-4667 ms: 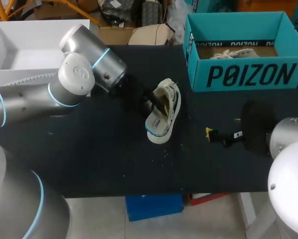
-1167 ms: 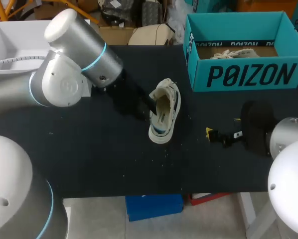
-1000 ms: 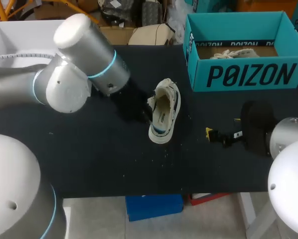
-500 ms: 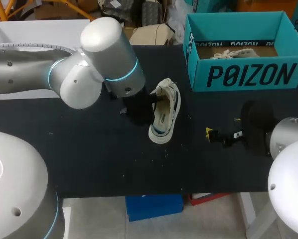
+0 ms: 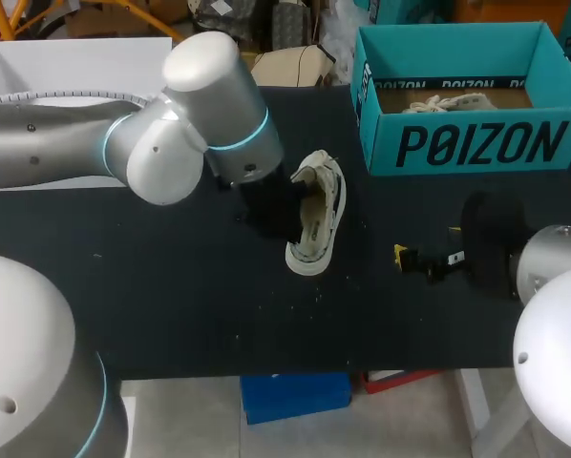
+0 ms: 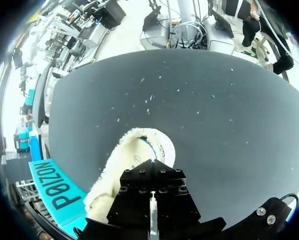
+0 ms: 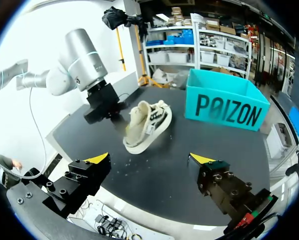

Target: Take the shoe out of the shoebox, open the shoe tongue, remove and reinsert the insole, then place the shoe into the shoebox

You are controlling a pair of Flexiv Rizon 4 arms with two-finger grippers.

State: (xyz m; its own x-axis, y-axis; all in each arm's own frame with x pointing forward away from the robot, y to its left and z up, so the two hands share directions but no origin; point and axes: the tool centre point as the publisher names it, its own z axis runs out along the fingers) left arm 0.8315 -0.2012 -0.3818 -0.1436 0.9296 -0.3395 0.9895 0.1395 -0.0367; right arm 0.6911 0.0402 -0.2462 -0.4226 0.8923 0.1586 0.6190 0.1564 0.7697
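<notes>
Mind, your shoe [image 5: 316,215], on the worktop [image 5: 171,286] at the shoebox's [image 5: 457,143] eight o'clock, looks light and floppy, so take its firmer heel collar; the right gripper [image 7: 150,159] stands apart and empty, while the left gripper is shut.

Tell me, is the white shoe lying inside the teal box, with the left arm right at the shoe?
No. The shoe lies on the table, outside the box, as the head view shows. The left arm is indeed right at the shoe.
</notes>
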